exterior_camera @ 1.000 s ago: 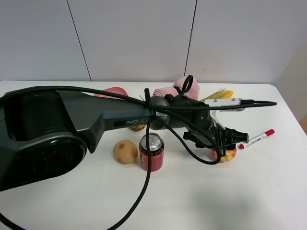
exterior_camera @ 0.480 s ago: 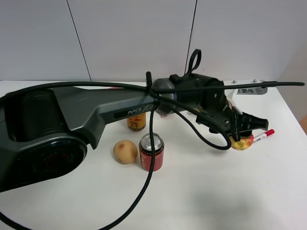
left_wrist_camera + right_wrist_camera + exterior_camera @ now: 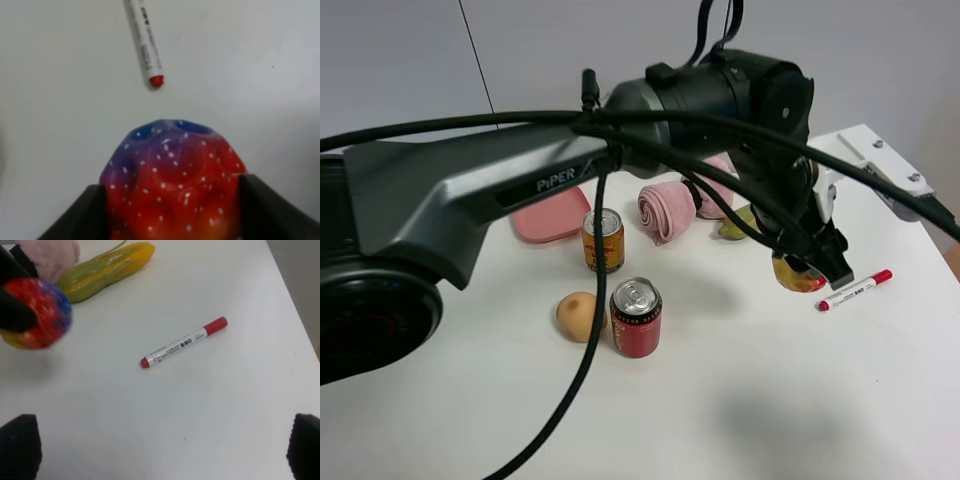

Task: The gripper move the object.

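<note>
From up high, the left claw (image 3: 812, 262) is closed tight on the ball (image 3: 798, 277). The ball is red and yellow. It hangs in the air over the white desk (image 3: 740, 400), near the pen (image 3: 855, 290). Well away stand a red can (image 3: 636, 318) and a gold can (image 3: 603, 240). A tan fruit (image 3: 578, 315) sits just beside the red can. A pink cloth (image 3: 665, 210) and a pink plate (image 3: 550, 215) lie farther back.

The left wrist view shows the ball (image 3: 172, 180) up close. It is bumpy and red with white dots, and blue at the far end. A black jaw presses on each side of it. The pen (image 3: 145, 42) lies on the desk beyond it, not touching.

In the right wrist view the right claw (image 3: 160, 450) is wide open and holds nothing. Only its two black tips show. The pen (image 3: 182, 342) lies on the desk ahead. The ball (image 3: 40, 312) is off to one side, blurry, with a black jaw on it. A green and yellow corn toy (image 3: 105, 267) lies beyond.
</note>
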Tool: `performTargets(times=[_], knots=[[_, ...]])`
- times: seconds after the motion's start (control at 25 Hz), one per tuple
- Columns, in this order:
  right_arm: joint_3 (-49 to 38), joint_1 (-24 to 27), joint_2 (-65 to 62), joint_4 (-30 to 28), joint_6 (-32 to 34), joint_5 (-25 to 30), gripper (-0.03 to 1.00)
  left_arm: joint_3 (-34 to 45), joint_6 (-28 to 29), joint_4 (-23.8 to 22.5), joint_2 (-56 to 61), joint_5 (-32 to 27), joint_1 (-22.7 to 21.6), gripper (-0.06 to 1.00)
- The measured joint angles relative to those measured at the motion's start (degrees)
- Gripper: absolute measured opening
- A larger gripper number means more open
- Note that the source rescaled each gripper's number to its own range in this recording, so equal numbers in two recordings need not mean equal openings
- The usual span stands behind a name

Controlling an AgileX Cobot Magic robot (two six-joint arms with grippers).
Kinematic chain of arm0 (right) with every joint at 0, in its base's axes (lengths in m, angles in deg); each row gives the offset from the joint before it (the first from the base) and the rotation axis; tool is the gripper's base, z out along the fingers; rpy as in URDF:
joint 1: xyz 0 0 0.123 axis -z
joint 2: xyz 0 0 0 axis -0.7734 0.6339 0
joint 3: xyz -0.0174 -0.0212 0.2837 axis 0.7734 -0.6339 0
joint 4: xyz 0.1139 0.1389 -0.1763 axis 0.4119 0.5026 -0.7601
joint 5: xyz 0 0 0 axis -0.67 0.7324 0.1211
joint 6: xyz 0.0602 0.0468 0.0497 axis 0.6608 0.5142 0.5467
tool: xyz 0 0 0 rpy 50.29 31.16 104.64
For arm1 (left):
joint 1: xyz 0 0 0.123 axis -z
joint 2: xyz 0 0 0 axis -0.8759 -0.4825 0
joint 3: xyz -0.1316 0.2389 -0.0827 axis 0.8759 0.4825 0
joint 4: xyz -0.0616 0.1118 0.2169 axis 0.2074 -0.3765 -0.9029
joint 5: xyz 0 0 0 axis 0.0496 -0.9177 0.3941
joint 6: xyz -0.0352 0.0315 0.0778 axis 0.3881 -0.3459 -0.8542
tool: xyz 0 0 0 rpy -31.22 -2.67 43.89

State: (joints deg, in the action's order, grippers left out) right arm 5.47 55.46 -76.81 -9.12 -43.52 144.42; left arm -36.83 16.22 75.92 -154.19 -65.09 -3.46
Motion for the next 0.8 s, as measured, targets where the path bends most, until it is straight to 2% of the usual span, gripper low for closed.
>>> performTargets(times=[0.16,0.24,0.36,0.48,0.64,0.8], knots=[[0.00,0.00,0.00,0.00,0.00,0.00,1.00,0.00,3.54,-8.46,5.16,-3.95,-2.58,0.01],[0.00,0.00,0.00,0.00,0.00,0.00,1.00,0.00,5.15,-11.28,7.68,-6.30,-4.49,0.01],[0.00,0.00,0.00,0.00,0.00,0.00,1.00,0.00,7.95,-12.70,11.12,-8.78,-8.78,0.01],[0.00,0.00,0.00,0.00,0.00,0.00,1.00,2.49,13.03,-12.83,14.29,-8.52,-13.86,0.01],[0.00,0.00,0.00,0.00,0.00,0.00,1.00,11.13,17.30,-13.27,18.50,-2.28,-21.30,0.01],[0.00,0.00,0.00,0.00,0.00,0.00,1.00,25.38,18.52,-12.49,22.58,9.93,-27.26,0.01]])
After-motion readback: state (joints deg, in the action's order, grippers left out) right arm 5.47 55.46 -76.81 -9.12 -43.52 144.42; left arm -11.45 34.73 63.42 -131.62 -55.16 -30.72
